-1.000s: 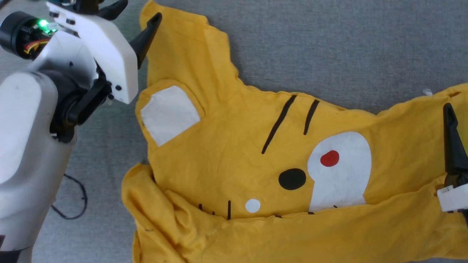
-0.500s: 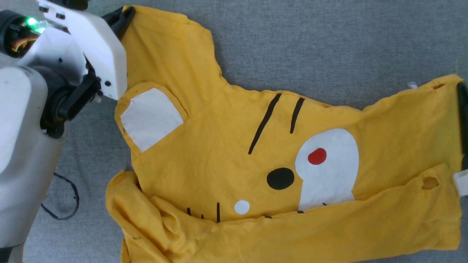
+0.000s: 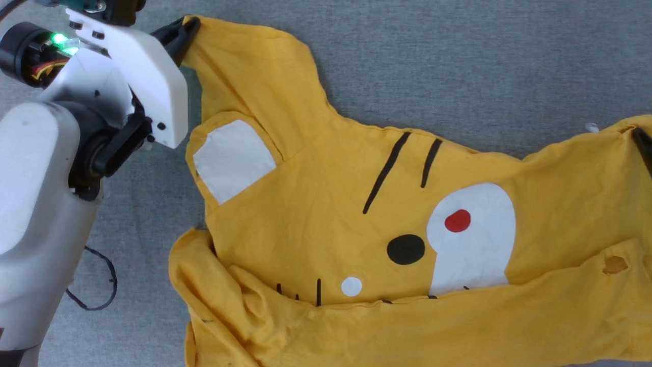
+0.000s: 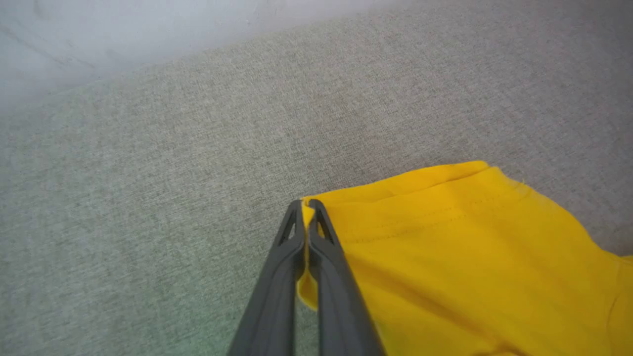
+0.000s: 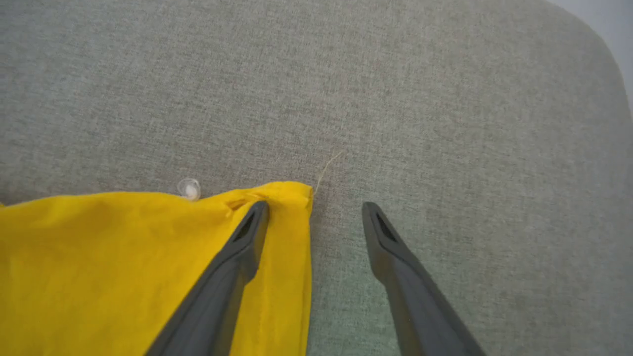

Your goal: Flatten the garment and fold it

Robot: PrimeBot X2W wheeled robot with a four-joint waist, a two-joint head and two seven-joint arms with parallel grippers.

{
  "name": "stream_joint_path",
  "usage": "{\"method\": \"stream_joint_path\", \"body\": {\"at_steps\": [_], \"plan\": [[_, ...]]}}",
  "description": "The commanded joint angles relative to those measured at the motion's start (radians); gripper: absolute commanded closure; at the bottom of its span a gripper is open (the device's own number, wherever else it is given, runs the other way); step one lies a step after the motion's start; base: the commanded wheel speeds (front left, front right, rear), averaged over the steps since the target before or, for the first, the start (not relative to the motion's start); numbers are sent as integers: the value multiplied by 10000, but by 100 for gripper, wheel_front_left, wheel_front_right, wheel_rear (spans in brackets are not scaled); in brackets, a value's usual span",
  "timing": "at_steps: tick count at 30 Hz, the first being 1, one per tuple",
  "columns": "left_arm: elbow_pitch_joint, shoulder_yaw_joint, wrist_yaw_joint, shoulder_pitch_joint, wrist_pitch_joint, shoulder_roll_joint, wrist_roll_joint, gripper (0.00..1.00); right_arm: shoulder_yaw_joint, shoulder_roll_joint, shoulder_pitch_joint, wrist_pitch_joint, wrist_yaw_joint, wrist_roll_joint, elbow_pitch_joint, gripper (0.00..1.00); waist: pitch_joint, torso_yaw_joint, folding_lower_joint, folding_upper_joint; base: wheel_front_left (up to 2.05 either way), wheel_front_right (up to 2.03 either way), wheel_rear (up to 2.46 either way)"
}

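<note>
- The left arm (image 3: pixel 30 178) is pale and reaches up, bent at the wrist.
- The left gripper (image 4: pixel 306 205) pinches tight on a garment (image 4: pixel 445 237) corner.
- The right gripper (image 5: pixel 316 212) has its fingers (image 5: pixel 232 257) spread far apart; one seems to touch cloth.

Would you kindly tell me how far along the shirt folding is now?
Done: the T-shirt lies face-up, partly spread. In hand: the left pincer is shut on one far corner; the right pincer, open, straddles the other. Left: smoothing the bunched near edge, then every fold.
</note>
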Motion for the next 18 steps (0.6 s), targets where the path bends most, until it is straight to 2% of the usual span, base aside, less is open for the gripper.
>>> {"method": "stream_joint_path", "body": {"at_steps": [1, 4, 5, 6, 7, 8, 9, 13, 18], "plan": [[-20, -10, -39, 64, -88, -53, -51, 100, 20, 21, -96, 92, -9, 133, 26, 0, 64, 82, 0, 0, 0, 0, 0], [6, -22, -38, 53, -119, -59, -61, 100, 200, 11, -147, 474, -9, 315, 90, 0, 135, 158, 0, 0, 0, 0, 0], [15, -24, -37, 41, -126, -63, -67, 100, 245, 34, -182, 596, -9, 373, 153, 24, 156, 179, 0, 0, 0, 0, 0], [24, -29, -39, 24, -133, -70, -71, 100, 269, 93, -228, 715, -9, 471, 234, 58, 175, 198, 0, 0, 0, 0, 0], [36, -33, -40, 8, -142, -78, -75, 100, 222, 224, -289, 829, -9, 598, 353, 67, 186, 214, 0, 0, 0, 0, 0], [46, -34, -39, -9, -155, -93, -85, 100, 163, 358, -348, 975, -9, 708, 482, 92, 193, 233, 0, 0, 0, 0, 0], [51, -32, -40, -28, -176, -115, -100, 100, 172, 420, -392, 1139, -9, 786, 572, 100, 198, 255, 0, 0, 0, 0, 0], [44, -18, -113, -104, -522, -197, -63, 100, 135, 460, -521, 1410, -9, 910, 789, 100, 94, 346, 0, 0, 0, 0, 0], [105, 190, -139, -218, -1735, -137, 393, 100, -119, 415, -870, 822, -9, 735, 837, 100, -263, 394, 0, 0, 0, 0, 0]]}}
